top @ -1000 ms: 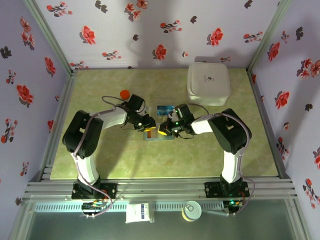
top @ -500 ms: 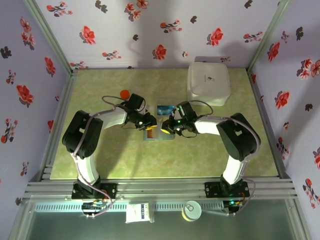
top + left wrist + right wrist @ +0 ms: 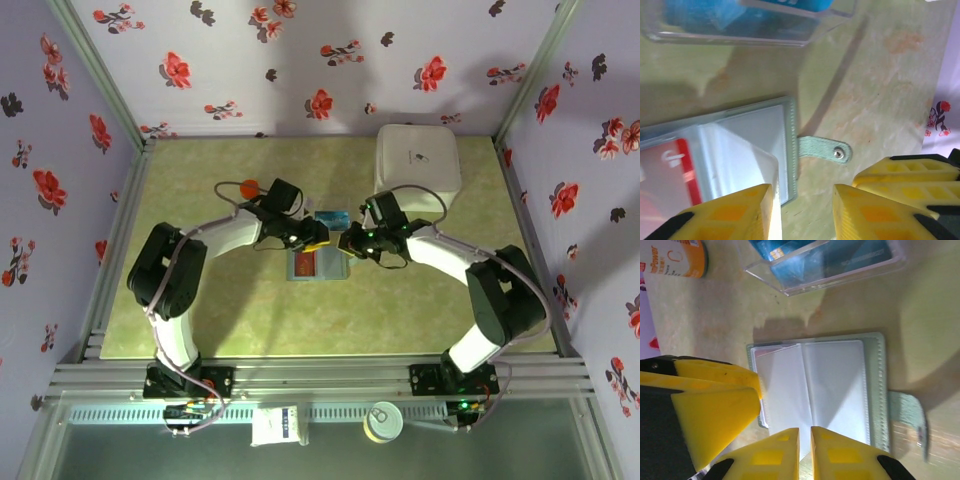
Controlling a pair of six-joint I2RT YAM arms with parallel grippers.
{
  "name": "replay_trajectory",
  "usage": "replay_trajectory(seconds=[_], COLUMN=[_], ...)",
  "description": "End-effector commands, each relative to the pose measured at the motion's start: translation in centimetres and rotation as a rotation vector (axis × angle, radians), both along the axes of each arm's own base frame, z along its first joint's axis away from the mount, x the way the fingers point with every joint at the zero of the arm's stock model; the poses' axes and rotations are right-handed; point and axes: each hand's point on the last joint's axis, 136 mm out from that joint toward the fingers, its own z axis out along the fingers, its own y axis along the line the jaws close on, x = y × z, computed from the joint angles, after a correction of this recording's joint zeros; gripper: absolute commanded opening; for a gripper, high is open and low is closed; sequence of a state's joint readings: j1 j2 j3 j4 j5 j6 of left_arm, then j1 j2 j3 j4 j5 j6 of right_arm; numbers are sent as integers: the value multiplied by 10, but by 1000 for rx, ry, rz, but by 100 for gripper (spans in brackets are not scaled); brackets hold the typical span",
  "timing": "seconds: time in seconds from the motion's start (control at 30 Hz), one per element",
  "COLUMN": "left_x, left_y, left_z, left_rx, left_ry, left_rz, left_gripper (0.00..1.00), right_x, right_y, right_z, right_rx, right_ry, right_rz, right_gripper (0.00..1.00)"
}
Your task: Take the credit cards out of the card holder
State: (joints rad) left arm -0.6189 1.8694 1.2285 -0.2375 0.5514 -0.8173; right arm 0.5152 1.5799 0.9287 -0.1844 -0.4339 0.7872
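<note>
White arms (image 3: 175,335), black joints, thin looping cables (image 3: 225,187). The left tool (image 3: 803,192) and right tool (image 3: 805,435) have chunky yellow fingers (image 3: 730,212).

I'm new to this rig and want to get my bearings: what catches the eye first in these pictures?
The left hand and right hand, yellow-fingered, meet mid-table over the flat grey-blue folding card holder, lying open with a red card showing inside. Just beyond lies a blue card in a clear plastic case; a large white square box stands far right.
</note>
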Motion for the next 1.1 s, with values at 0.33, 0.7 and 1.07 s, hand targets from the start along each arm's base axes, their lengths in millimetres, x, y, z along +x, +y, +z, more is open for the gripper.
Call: replay_trajectory(seconds=[0.33,0.7,1.07], left_x=[-2,8,7], left_y=[-29,-6,62], left_z=[-34,-2,-8], left_rx=[7,-22,0], left_ry=[83,-6,-13], left_rz=[-48,5,137], left_gripper=[41,41,32], right_x=[-7,-8,-10], right_y=[-30,4,58], right_z=[12,3,-17], right_rx=[-83,-48,-51], right_ry=[-30,9,62], right_rz=[-31,32,139], right_gripper=[15,15,15])
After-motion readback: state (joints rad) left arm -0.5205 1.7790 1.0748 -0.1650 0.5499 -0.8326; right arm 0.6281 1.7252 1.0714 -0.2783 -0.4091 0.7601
